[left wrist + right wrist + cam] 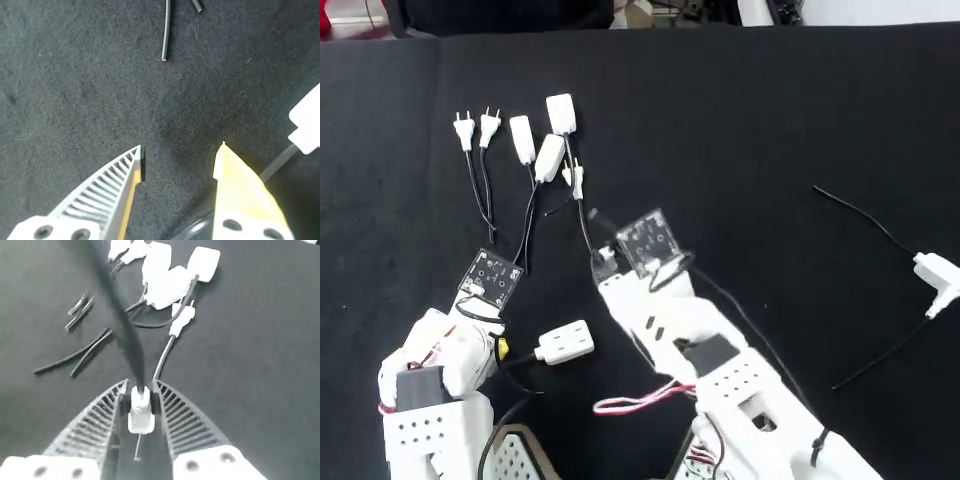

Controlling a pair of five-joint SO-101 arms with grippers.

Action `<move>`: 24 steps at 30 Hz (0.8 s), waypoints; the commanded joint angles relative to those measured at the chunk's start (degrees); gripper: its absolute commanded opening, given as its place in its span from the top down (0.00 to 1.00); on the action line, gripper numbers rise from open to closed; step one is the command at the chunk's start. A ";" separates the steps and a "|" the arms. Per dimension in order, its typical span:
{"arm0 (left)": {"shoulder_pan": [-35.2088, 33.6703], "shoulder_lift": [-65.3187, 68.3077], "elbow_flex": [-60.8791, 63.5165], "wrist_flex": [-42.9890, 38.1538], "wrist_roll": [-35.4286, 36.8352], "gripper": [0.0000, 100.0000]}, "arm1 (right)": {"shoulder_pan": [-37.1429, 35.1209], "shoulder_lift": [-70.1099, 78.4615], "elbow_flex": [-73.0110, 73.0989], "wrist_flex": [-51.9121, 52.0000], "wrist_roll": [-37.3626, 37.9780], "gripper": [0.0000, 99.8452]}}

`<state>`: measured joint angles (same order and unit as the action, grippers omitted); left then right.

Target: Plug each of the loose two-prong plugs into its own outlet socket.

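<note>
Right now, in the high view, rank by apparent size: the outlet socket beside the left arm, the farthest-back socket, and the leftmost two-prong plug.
1. Outlet socket beside the left arm, though it may sit nearer the camera.
2. Farthest-back socket.
3. Leftmost two-prong plug.

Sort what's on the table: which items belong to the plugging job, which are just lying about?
Job: white two-prong plug in right jaws; three loose white black-corded plugs; white plastic outlet sockets; lone white socket block.
Lying about: short black wire scraps.
</note>
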<state>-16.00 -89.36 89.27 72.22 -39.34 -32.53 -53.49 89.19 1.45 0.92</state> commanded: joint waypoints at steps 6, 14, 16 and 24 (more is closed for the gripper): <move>0.31 0.00 -0.13 0.79 -0.53 0.77 | -0.53 0.40 4.79 -23.30 0.88 0.99; 0.31 0.00 -0.13 0.79 -0.53 0.77 | 3.34 18.68 -1.71 -39.74 4.66 0.99; 0.31 0.00 -0.13 0.79 -0.53 0.77 | 3.78 27.91 -3.91 -44.66 5.54 0.99; 0.31 0.00 -0.13 0.35 -0.53 0.77 | 0.79 49.10 2.51 -75.96 11.60 0.99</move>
<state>-16.00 -89.36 89.27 72.22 -39.34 -29.45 -6.99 88.22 -62.81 8.66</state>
